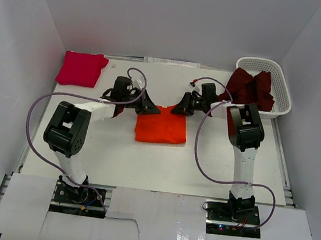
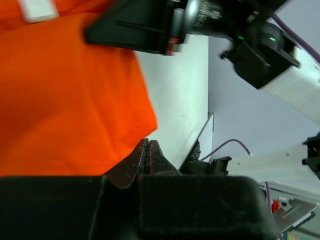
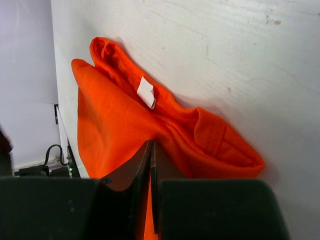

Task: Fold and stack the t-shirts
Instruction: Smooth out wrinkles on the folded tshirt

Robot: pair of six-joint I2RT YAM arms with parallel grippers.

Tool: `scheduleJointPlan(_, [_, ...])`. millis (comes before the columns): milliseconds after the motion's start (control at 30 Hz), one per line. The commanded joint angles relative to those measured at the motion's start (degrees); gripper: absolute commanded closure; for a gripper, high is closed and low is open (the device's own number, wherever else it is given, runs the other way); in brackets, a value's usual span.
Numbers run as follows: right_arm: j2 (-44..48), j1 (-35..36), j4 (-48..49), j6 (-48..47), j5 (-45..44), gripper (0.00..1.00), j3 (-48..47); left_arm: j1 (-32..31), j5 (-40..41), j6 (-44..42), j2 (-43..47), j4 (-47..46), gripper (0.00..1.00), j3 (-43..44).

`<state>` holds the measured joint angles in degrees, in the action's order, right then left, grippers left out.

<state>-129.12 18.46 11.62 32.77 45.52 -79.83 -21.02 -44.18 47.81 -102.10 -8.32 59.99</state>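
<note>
Only the top view takes in the whole table (image 1: pixel 114 161). At its 10 o'clock corner lies the pink t-shirt (image 1: pixel 82 68), folded into a flat square and well apart from both arms. The left gripper (image 1: pixel 154 110) sits at the 11 o'clock corner of the orange t-shirt (image 1: pixel 160 129), which lies at the middle of the table. The left wrist view adds what the top view cannot: the left gripper (image 2: pixel 147 146) has its jaws pressed together right at the orange t-shirt's (image 2: pixel 65 95) edge, though whether cloth is nipped between them cannot be told. The right gripper (image 1: pixel 177 108) is at the shirt's 1 o'clock corner. In the right wrist view, the right gripper (image 3: pixel 151 146) is pinched tight on a fold of the orange t-shirt (image 3: pixel 115 135), with orange cloth showing between its fingers. That view also shows a white label (image 3: pixel 146 92) at the bunched collar. At the table's 2 o'clock corner stands a white basket (image 1: pixel 284 103), and the maroon t-shirt (image 1: pixel 249 89) is heaped inside it, spilling over the rim at 9 o'clock.
</note>
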Motion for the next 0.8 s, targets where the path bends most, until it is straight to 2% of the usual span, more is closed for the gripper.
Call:
scheduleJointPlan(0, [5.5,-0.3,-3.0,-0.7,1.9,0.92,-2.4,2.6,-0.4,-1.6,-0.7,1.6,1.00,-3.6])
scheduleJointPlan(300, [17.1,-0.2,-3.2,0.7,6.2,0.92,3.8,2.9,1.6,-3.6,-8.9,0.2,1.00,-1.4])
scheduleJointPlan(467, [22.3,0.1,-4.5,0.9,9.1,0.92,13.4,2.9,2.7,-3.5,-11.9,0.3,1.00,0.4])
scheduleJointPlan(633, [23.0,0.3,-4.9,-1.3,10.5,0.91,21.4,2.9,3.4,-3.9,-11.5,1.1,1.00,0.0])
scheduleJointPlan(767, [19.2,0.9,-5.6,-2.7,9.9,0.92,23.7,2.9,3.7,-4.0,-10.4,2.1,1.00,0.1])
